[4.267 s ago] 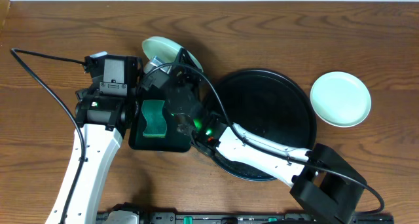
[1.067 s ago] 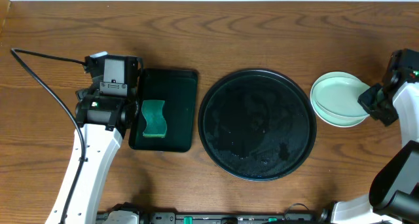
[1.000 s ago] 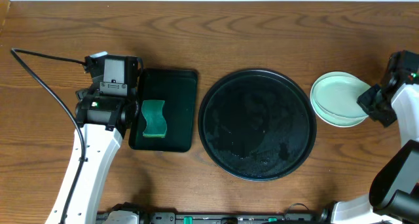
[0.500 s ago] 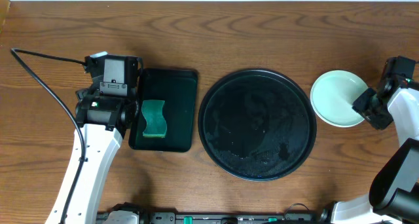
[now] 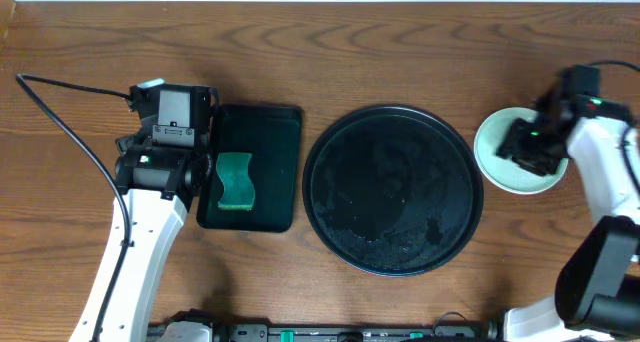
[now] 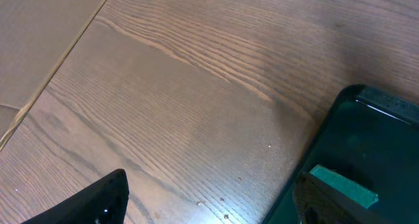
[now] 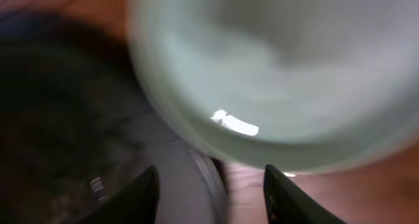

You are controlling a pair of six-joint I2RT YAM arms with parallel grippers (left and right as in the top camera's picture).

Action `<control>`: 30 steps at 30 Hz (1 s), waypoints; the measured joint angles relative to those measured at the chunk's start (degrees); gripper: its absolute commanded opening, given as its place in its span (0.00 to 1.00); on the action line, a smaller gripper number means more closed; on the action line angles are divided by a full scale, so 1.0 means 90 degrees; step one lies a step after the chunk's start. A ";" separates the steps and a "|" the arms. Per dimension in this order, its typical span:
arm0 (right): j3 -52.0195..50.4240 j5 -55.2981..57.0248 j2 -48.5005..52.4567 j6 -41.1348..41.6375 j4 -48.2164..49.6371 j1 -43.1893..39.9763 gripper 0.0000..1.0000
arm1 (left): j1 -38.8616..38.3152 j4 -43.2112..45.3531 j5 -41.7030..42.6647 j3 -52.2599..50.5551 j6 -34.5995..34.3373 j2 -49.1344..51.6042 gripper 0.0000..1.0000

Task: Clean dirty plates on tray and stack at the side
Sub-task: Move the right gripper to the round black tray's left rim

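The plates (image 5: 492, 160) lie stacked on the table right of the round black tray (image 5: 390, 187), which holds nothing. The top plate is pale mint (image 7: 275, 73); I cannot tell how many lie under it. My right gripper (image 7: 213, 198) hovers over the stack's right half, open, with nothing between its fingers (image 7: 145, 196). That view is blurred. My left gripper (image 6: 209, 207) is open wide above bare wood beside the rectangular tray, its fingers (image 6: 98, 201) empty.
A small rectangular black tray (image 5: 270, 132) with a green sponge (image 5: 235, 180) sits left of the round tray. In the left wrist view the sponge (image 6: 344, 186) lies just beyond the right finger. The left arm (image 5: 130, 252) runs along the table's left side.
The right gripper has opened and let go of the top plate, which now sits squarely on the stack. It has moved left from the stack's right edge to above it. Left arm unchanged.
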 measured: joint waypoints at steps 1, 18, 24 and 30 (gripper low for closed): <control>0.0000 -0.0095 0.0000 -0.0032 0.0090 0.0226 0.40 | 0.0000 -0.0002 0.0000 0.0000 0.0000 0.0000 0.80; 0.0015 0.0639 0.0044 0.2062 0.2905 0.4658 0.36 | 0.0000 -0.0002 0.0000 0.0000 0.0000 0.0000 0.81; 0.0027 0.1596 0.0585 0.2635 0.3611 0.5831 0.35 | 0.0000 -0.0002 0.0000 0.0000 0.0000 0.0000 0.80; 0.0556 0.1778 0.1324 0.2781 0.3092 0.6297 0.36 | 0.0000 -0.0002 0.0000 0.0000 0.0000 0.0000 0.81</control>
